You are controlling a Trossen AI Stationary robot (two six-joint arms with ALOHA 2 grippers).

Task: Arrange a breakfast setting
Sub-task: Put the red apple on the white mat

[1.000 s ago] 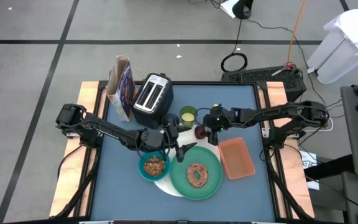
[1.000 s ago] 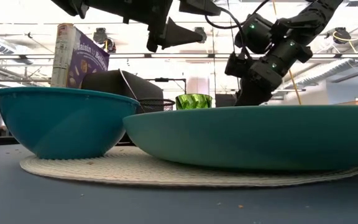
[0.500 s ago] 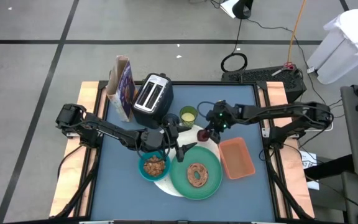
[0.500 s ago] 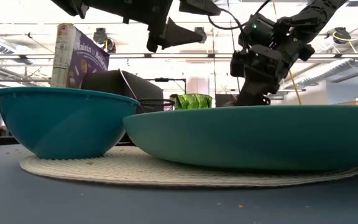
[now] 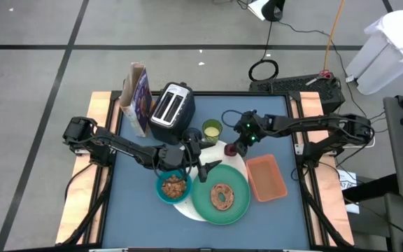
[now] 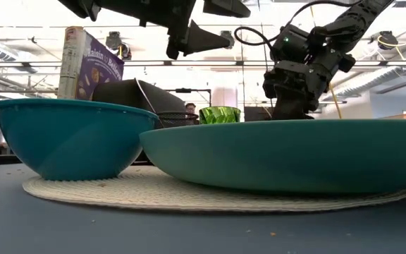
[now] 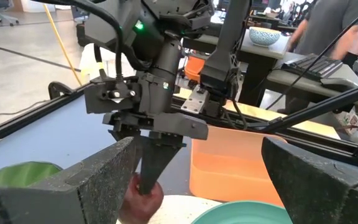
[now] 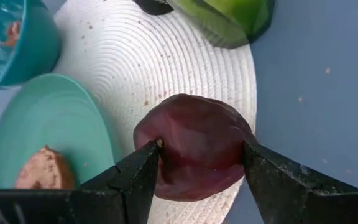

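Note:
A small dark red fruit [image 8: 194, 146] is at the far right edge of the white round mat [image 5: 238, 159]. My right gripper [image 5: 232, 148] stands over the fruit and is shut on it. My left gripper [image 5: 207, 168] is open and empty, above the mat between the teal bowl [image 5: 173, 187] and the large green plate [image 5: 222, 199]. The plate holds a round pastry and both dishes rest on the mat. The yellow-green cup [image 5: 211, 129] stands on the table beyond the mat. I see no spoon. My right gripper pinches the fruit's two opposite sides [image 8: 235, 149] between its two fingers [image 8: 143, 169]. The fingers come from above, pointing down, as the left wrist view shows [image 7: 151, 165]. The fruit is over the mat's edge; whether it is lifted clear, I cannot tell.
A silver-black toaster [image 5: 172, 108] and a cereal box [image 5: 138, 98] stand at the far left. An orange tray [image 5: 266, 176] lies right of the plate. People show at desks beyond the table in the left wrist view.
My right gripper has turned but still slants over the fruit. My left arm has kept still.

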